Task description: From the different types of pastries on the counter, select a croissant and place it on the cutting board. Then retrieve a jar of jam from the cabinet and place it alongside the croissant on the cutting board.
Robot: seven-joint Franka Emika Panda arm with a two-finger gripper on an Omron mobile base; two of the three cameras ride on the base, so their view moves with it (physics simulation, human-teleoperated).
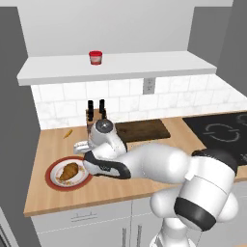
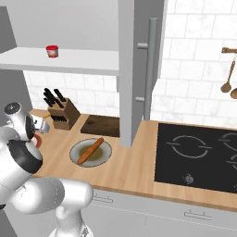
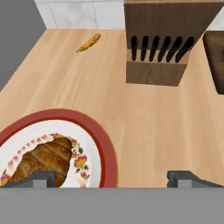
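We see the croissant (image 1: 69,171) lying on a red-rimmed plate (image 1: 52,169) at the near left of the bench (image 1: 48,193). Our gripper (image 3: 111,178) hangs just above the plate's right edge, its fingers (image 3: 186,178) spread wide apart and holding nothing; in the hand view the left fingertip sits over the croissant's (image 3: 41,160) near end. Farther back, the knife block (image 1: 94,116) stands by the wall with the cutting board (image 1: 143,130) just to its right, bare. The jar of jam (image 1: 95,57) rests up on the cabinet (image 1: 144,65) shelf. A bread stick (image 2: 90,151) lies across a grey plate (image 2: 105,147) near the board.
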